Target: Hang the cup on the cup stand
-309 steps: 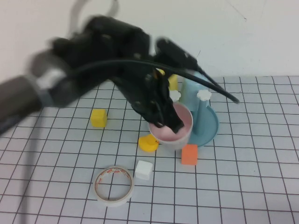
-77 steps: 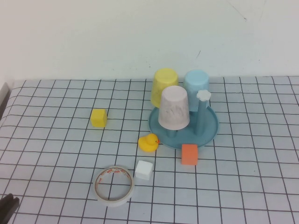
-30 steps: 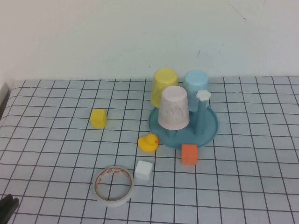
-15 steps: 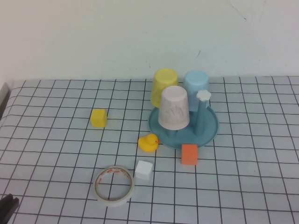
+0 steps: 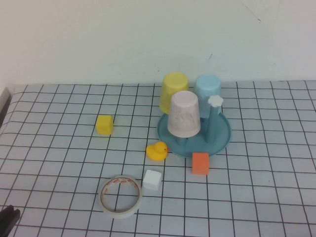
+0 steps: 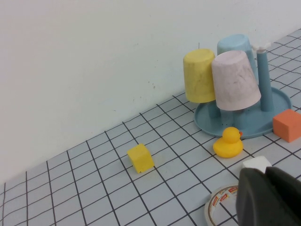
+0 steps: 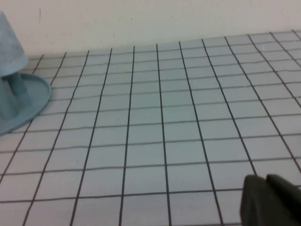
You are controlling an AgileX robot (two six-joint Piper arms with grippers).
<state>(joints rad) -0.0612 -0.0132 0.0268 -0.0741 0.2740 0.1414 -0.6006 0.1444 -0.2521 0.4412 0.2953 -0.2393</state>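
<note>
Now the pink cup (image 5: 183,114) hangs upside down on the cup stand (image 5: 222,136); duck (image 5: 157,150) and orange block (image 5: 200,163) crowd its front rim. Left gripper (image 6: 268,197) and right gripper (image 7: 270,202), both closed, sit well away.

1. A yellow cup (image 5: 173,91) hangs upside down on a peg, on the far side from the jaws parked at the near bench edge.
2. A light blue cup (image 5: 207,94) hangs upside down just beside the yellow one.
3. A yellow cube (image 5: 104,124) sits on the bench (image 5: 59,148), alone, well away from the jaws.
4. A yellow rubber duck (image 5: 157,150) stands farther out than the white cube.
5. A white cube (image 5: 152,179) lies just beside the tape roll.
6. A roll of tape (image 5: 120,195) lies flat, nearest of all to the left arm's jaws.
7. An orange cube (image 5: 200,163) rests well out from the jaws.
</note>
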